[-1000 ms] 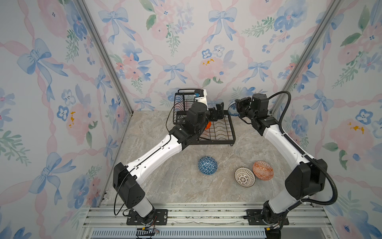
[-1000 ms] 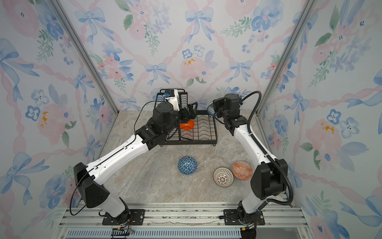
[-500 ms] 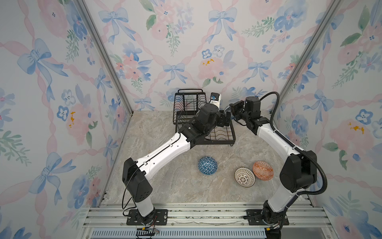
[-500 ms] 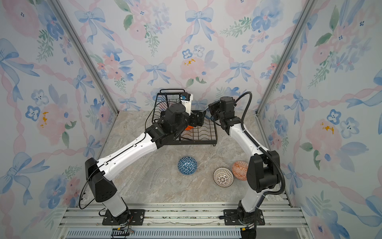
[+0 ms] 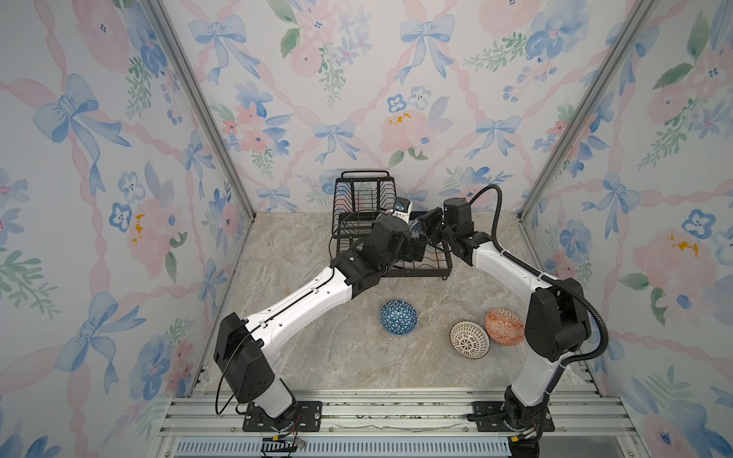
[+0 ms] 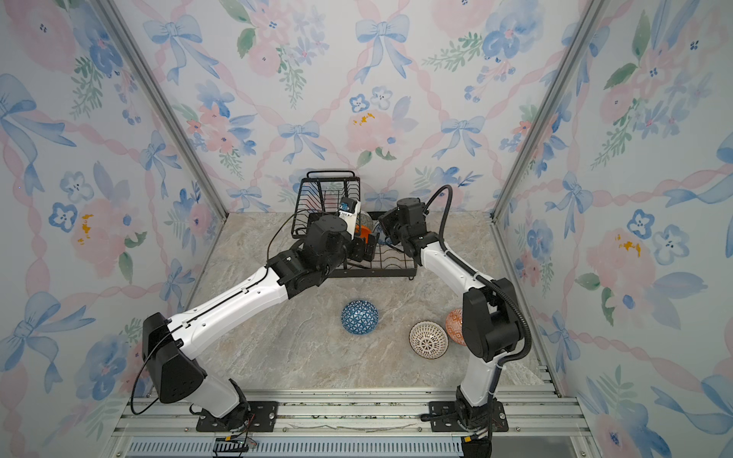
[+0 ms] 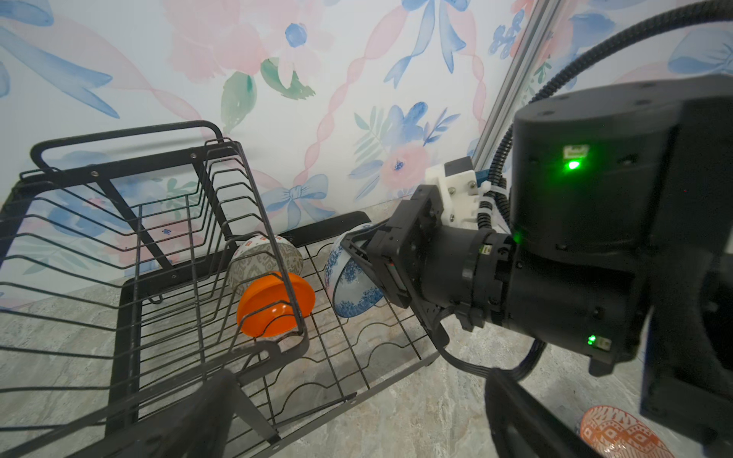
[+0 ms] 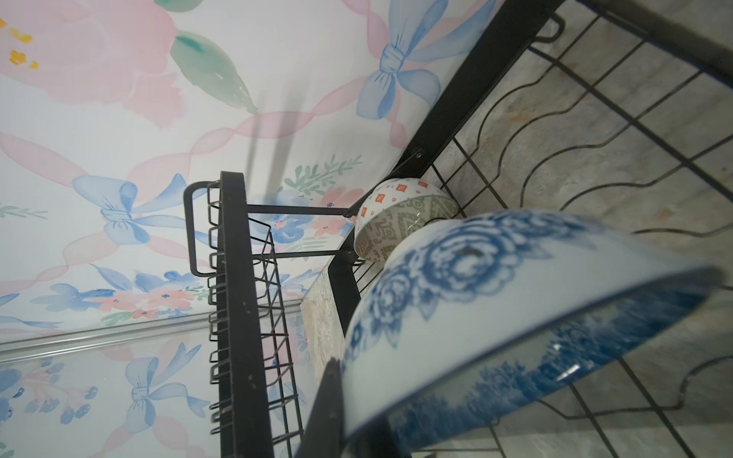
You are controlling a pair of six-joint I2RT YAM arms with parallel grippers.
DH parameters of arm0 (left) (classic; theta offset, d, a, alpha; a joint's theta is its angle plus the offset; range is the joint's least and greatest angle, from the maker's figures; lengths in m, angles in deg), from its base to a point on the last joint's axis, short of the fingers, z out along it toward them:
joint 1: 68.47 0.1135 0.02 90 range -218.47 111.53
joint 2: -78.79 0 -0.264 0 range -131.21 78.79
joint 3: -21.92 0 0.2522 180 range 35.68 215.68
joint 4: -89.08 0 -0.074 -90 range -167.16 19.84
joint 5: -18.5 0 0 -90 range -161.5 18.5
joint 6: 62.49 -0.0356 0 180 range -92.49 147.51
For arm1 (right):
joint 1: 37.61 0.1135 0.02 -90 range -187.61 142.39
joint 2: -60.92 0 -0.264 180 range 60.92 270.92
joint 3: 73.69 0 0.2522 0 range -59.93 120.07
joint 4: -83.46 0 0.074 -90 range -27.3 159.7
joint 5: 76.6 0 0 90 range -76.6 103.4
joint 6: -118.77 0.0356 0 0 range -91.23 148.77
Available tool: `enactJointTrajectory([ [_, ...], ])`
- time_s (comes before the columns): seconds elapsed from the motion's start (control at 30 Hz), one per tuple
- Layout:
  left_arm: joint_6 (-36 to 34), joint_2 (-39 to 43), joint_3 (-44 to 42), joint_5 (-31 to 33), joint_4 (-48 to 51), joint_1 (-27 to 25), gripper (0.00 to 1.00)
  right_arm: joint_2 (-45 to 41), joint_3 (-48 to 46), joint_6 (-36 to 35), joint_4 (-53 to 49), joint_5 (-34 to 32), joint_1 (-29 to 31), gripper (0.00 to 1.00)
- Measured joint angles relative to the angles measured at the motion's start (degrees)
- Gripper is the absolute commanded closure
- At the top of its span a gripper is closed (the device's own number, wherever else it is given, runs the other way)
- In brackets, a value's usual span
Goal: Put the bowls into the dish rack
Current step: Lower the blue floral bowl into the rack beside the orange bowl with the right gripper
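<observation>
My right tool (image 7: 359, 253) is pinched tight on the rim of the blue-floral bowl (image 7: 351, 283), holding it on edge low over the lower tray of the dish rack (image 7: 123, 317), just beside the plain orange bowl (image 7: 273, 303) and the pale green bowl (image 7: 263, 257), both tilted in that tray by the raised basket. My left tool (image 6: 364, 249) hangs spread wide, gripping nothing, at the rack's near side. Out on the tabletop (image 5: 317, 349), the blue triangle bowl (image 5: 398, 317) sits alone, with the lattice bowl (image 5: 469, 340) and the orange-red bowl (image 5: 503, 327) side by side.
</observation>
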Motion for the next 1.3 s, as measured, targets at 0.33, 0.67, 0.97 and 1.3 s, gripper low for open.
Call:
enactJointTrajectory([
  [0.33,0.68,5.88,-6.99,-0.24,0.96,1.53,0.02,3.65,-2.1,1.68,3.34,0.9,2.82,1.0],
  [0.67,2.23,9.49,-10.78,-1.51,0.96,2.47,0.02,8.72,-2.12,2.6,9.09,1.31,3.91,1.0],
  [0.97,4.83,9.79,-11.67,-2.21,0.98,3.52,0.02,11.26,-2.19,2.97,15.06,1.29,5.42,1.0],
  [1.3,5.05,9.79,-11.67,-2.67,1.01,4.13,0.02,13.64,-2.19,3.63,19.56,1.31,6.71,1.0],
])
